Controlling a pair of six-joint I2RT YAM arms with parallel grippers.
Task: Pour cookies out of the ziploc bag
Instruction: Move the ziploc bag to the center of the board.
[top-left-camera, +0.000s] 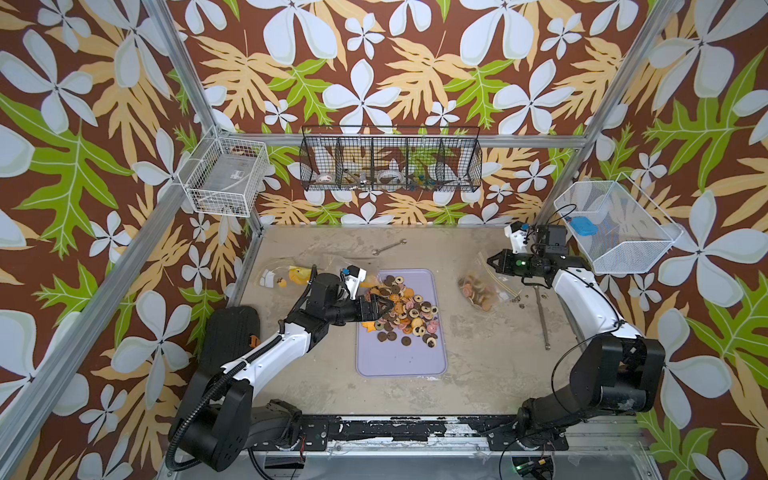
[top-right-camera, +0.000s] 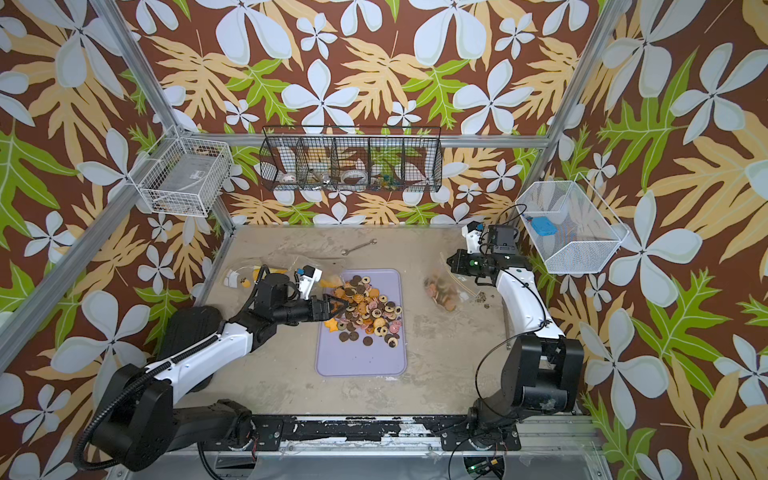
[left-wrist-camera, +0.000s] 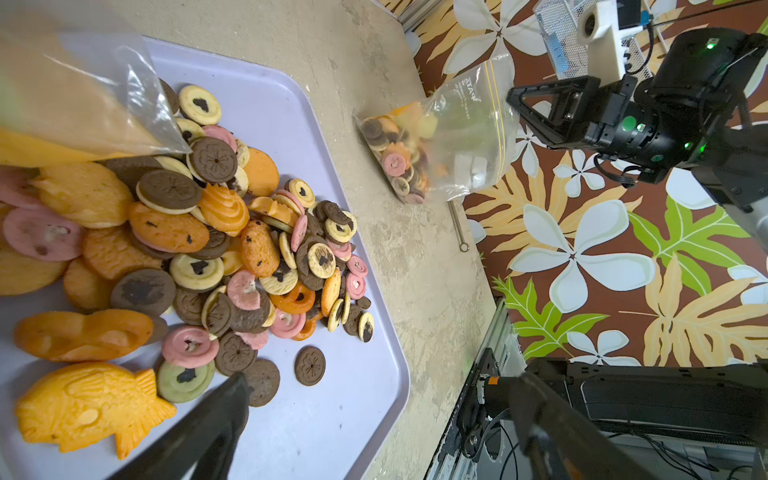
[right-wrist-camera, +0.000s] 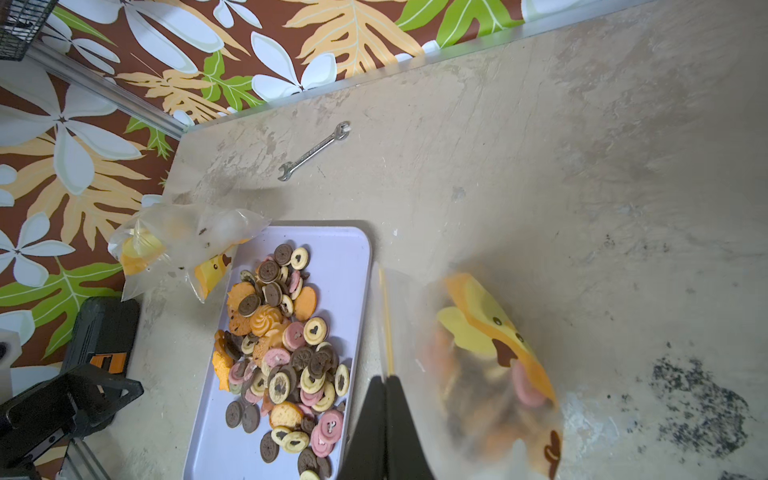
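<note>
The ziploc bag (top-left-camera: 482, 286) (left-wrist-camera: 440, 153) is clear plastic with cookies bunched in its lower end, which rests on the table right of the tray. My right gripper (top-left-camera: 489, 261) (right-wrist-camera: 385, 379) is shut on its top edge by the yellow zip line. In the right wrist view the ziploc bag (right-wrist-camera: 478, 365) is blurred. A heap of loose cookies (top-left-camera: 407, 311) (left-wrist-camera: 216, 232) in brown, tan, pink and orange lies on the lilac tray (top-left-camera: 399, 361). My left gripper (top-left-camera: 384, 305) (left-wrist-camera: 384, 378) hovers open over that heap, holding nothing.
A second clear bag (top-left-camera: 286, 274) (right-wrist-camera: 183, 245) lies at the tray's far left corner. A wrench (top-left-camera: 388, 246) lies near the back wall. A metal rod (top-left-camera: 541, 320) and dark crumbs (right-wrist-camera: 698, 403) lie at the right. A black block (top-left-camera: 232, 332) sits at the left.
</note>
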